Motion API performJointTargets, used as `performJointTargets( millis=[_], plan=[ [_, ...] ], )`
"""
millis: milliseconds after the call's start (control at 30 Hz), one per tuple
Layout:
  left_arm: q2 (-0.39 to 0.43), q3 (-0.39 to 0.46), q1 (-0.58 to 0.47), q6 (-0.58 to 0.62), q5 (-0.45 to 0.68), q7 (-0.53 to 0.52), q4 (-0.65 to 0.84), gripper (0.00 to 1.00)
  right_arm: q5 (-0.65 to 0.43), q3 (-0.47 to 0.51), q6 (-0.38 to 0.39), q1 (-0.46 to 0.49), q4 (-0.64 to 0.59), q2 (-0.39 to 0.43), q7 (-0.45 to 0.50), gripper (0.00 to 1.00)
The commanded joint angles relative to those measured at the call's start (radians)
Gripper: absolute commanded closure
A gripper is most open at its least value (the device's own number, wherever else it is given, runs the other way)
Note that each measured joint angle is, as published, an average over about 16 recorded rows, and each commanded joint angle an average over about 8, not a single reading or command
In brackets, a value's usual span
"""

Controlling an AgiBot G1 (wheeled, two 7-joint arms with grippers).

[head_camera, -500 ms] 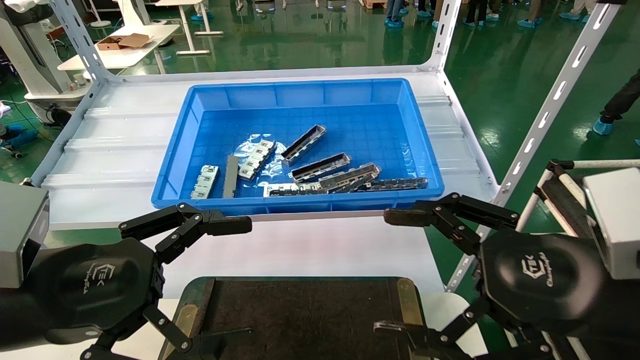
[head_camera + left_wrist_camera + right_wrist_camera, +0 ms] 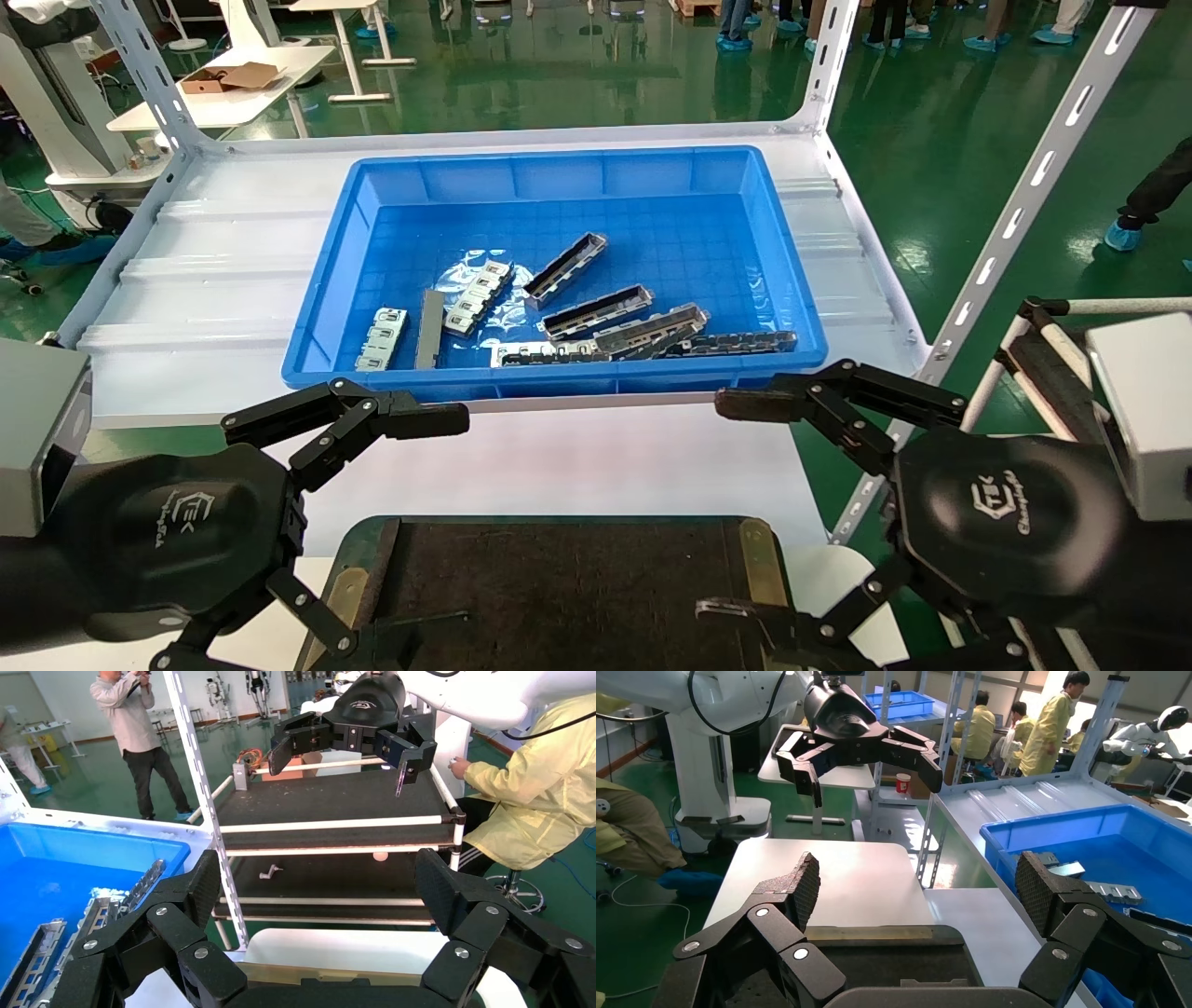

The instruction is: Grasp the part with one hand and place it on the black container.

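Several long grey channel-shaped parts lie in the blue bin [image 2: 559,384]; one part [image 2: 565,269] sits alone near the middle, and two more [image 2: 597,312] [image 2: 652,333] lie closer to the front wall. The black container [image 2: 559,578] rests on the white table just below me, brass strips along its sides. My left gripper [image 2: 428,531] [image 2: 320,881] hovers open over the container's left end, holding nothing. My right gripper [image 2: 726,508] [image 2: 919,881] hovers open over its right end, also holding nothing. Both are short of the bin.
Short silver ribbed pieces [image 2: 382,337] and a flat black toothed strip [image 2: 736,343] share the bin. The bin stands on a white shelf with slotted uprights [image 2: 1015,214]. A tube-frame rack [image 2: 1052,363] stands beside my right arm. People stand on the green floor beyond.
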Motion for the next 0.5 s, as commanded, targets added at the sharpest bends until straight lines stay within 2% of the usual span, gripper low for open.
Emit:
performJointTargets(
  millis=[33, 500],
  plan=[
    [0.000, 0.000, 0.000, 0.000, 0.000, 0.000, 0.000, 0.00, 0.000, 0.000, 0.000, 0.000, 0.000, 0.000, 0.000, 0.00],
    [0.000, 0.000, 0.000, 0.000, 0.000, 0.000, 0.000, 0.00, 0.000, 0.000, 0.000, 0.000, 0.000, 0.000, 0.000, 0.00]
  ],
)
